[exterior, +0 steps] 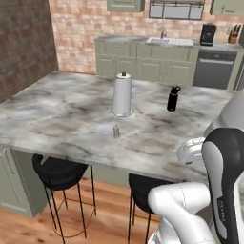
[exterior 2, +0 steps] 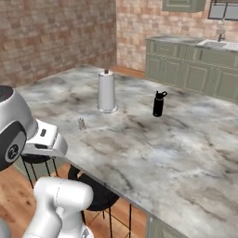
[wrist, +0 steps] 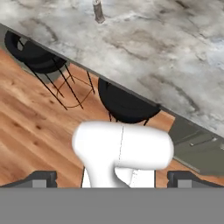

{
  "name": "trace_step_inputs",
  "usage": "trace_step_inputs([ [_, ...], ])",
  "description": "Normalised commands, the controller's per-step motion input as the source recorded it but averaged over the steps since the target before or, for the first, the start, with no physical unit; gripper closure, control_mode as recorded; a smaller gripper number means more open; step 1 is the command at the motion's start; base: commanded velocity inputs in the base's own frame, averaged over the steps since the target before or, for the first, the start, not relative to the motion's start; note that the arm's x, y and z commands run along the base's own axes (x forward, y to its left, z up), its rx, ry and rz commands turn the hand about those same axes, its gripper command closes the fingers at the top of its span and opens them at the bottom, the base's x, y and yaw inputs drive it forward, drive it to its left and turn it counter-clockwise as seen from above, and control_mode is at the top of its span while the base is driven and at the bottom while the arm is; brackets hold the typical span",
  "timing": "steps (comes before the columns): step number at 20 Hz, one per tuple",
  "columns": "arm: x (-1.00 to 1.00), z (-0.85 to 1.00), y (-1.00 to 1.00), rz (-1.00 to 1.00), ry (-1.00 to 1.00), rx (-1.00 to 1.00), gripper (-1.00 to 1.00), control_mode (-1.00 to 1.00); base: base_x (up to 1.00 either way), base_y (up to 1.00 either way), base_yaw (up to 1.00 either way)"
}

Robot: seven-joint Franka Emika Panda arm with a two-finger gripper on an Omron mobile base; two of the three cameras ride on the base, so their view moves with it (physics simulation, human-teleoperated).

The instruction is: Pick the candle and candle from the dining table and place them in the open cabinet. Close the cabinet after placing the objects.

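Simulated kitchen: brick walls, wood floor, sage-green cupboards along the far wall.

Nearest: two black stools [exterior: 57, 172] tucked under the near edge of the dining table [exterior: 62, 128], seats beneath the overhang, presumably parked out of the way. Also seen from above in the hand view, against the wood floor.

Gripper [wrist: 112, 177]: held back over the floor on the near side of the table edge, well apart from anything on the top. Jaws spread wide, dark tips far apart at the bottom of the hand view, nothing between them. Judged a ready stance ahead of a first reach; no grasp begun.

Mid table: small stubby pale-grey candle [exterior: 116, 131] standing upright on the marble, alone, nearest of the table's items to the arm. Visible also at the top edge of the hand view [wrist: 98, 11]. Judged the likeliest first pick on account of that position.

Beyond it: tall white paper towel roll on a stand [exterior: 122, 95] with dark knob, upright, just behind the candle. To its right, well apart, a black bottle [exterior: 173, 98], upright. Neither part of the task.

Second candle on gold holder: not identified.

Far wall: counter with sink [exterior: 169, 41], dishwasher [exterior: 214, 69], coffee machine [exterior: 208, 34], knife block [exterior: 233, 34]. Green wall cupboards [exterior: 125, 5] above, cut off by the frame; which one stands open cannot be told.

Task standing: nothing yet placed, as judged.
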Motion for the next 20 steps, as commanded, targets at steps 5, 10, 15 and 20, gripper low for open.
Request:
trace_step_inputs([
  [5, 0.00, 0.00, 0.00, 0.00, 0.00, 0.00, -1.00, 1.00, -0.02, 0.47, -0.16],
  [10, 0.00, 0.00, 0.00, 0.00, 0.00, 0.00, -1.00, 1.00, -0.08, 0.43, -0.30],
  [15, 0.00, 0.00, 0.00, 0.00, 0.00, 0.00, -1.00, 1.00, -0.67, 0.63, -0.13],
  [20, 0.00, 0.00, 0.00, 0.00, 0.00, 0.00, -1.00, 1.00, -0.36, 0.71, -0.07],
])
